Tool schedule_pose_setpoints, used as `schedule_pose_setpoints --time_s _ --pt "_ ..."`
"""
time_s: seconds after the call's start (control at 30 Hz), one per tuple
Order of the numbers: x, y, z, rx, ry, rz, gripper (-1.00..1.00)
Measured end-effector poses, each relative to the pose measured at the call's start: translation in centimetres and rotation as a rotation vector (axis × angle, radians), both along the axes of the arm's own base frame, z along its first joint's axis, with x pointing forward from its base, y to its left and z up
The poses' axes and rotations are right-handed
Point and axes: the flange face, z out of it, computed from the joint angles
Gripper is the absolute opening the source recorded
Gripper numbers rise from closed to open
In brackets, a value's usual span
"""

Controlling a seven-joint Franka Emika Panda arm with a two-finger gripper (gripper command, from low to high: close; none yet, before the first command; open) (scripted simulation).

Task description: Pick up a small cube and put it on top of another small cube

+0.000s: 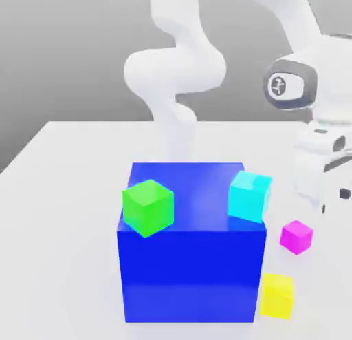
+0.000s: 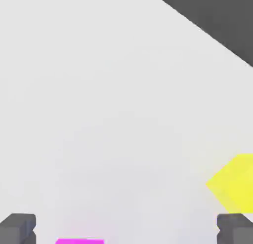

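The work surface is a smooth white tabletop (image 1: 62,228) with a straight far edge. Behind it stands a plain gray background (image 1: 69,56), lighter toward the top of the exterior view. In the hand view, the tabletop ends at a slanting edge, with a dark gray area (image 2: 217,16) beyond it.

The large dark-blue cube (image 1: 192,273) rests on the tabletop. The small green cube (image 1: 148,208) is located on its top face, at the front edge toward the exterior view's left. The small cyan cube (image 1: 249,196) is located on the same face, beside the edge at the exterior view's right. The small magenta cube (image 1: 297,237) rests on the tabletop, to the exterior view's right of the blue block and near it. The small yellow cube (image 1: 277,296) is positioned in front of the magenta one; whether it touches the blue block cannot be determined.

The gripper (image 2: 126,229) has its fingers wide apart. In the exterior view, the frame edge cuts off part of the hand. The white arm (image 1: 175,70) is also cropped, and its lower end is hidden behind the blue block. In the hand view, the magenta cube is reduced to a thin strip and the yellow cube is partly cut off.
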Motion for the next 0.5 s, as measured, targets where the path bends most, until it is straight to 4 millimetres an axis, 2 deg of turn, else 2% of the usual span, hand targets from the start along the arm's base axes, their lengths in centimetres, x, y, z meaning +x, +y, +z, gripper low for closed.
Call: schedule_pose_setpoints --time_s 0.03,0.1,0.3,0.33,0.5 --pt "-1.0 -0.6 -1.2 -0.011 0.023 -0.024 0.0" --pt "-1.1 -2.4 -2.7 -0.025 0.045 -0.12 0.0" --pt "-1.4 -2.6 -8.0 -0.027 0.055 -0.147 0.0" --pt "-1.5 -2.7 -8.9 -0.029 0.054 -0.146 -1.0" --pt "-1.5 -2.7 -8.8 -0.028 0.053 -0.146 -1.0"
